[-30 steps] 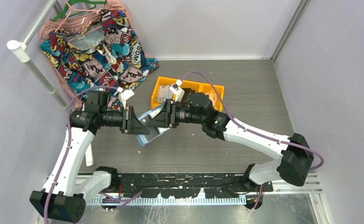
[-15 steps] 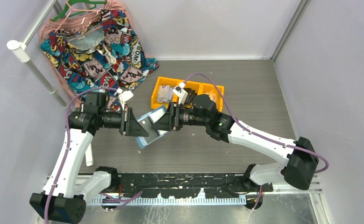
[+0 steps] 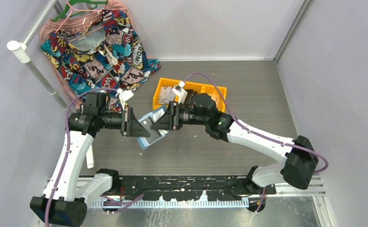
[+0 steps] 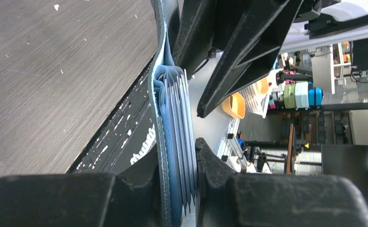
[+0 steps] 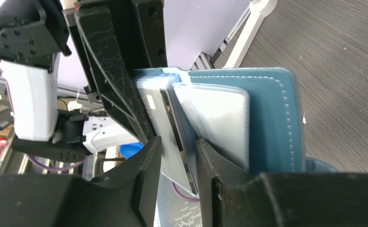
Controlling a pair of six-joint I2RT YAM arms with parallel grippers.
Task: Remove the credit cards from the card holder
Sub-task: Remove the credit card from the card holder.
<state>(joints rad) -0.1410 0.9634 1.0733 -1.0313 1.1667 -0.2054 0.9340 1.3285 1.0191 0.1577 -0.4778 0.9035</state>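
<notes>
The blue card holder (image 3: 149,137) hangs open in the air between both grippers, above the table's middle. My left gripper (image 3: 141,125) is shut on its stack of light blue sleeves (image 4: 175,113), with the dark blue cover (image 4: 159,71) against one finger. My right gripper (image 3: 160,122) comes from the right and is closing on a grey credit card (image 5: 170,135) that sticks out of a sleeve next to the blue cover (image 5: 267,118). The left gripper's black fingers (image 5: 118,80) show just behind the card.
An orange bin (image 3: 159,81) with dark items stands right behind the grippers. A colourful comic-print garment (image 3: 97,52) hangs on a hanger at the back left by a white pole (image 3: 35,66). A black rail (image 3: 186,182) runs along the near edge.
The right gripper drew slightly to the right, then came back toward the left gripper. The card holder stays held by the left gripper.
</notes>
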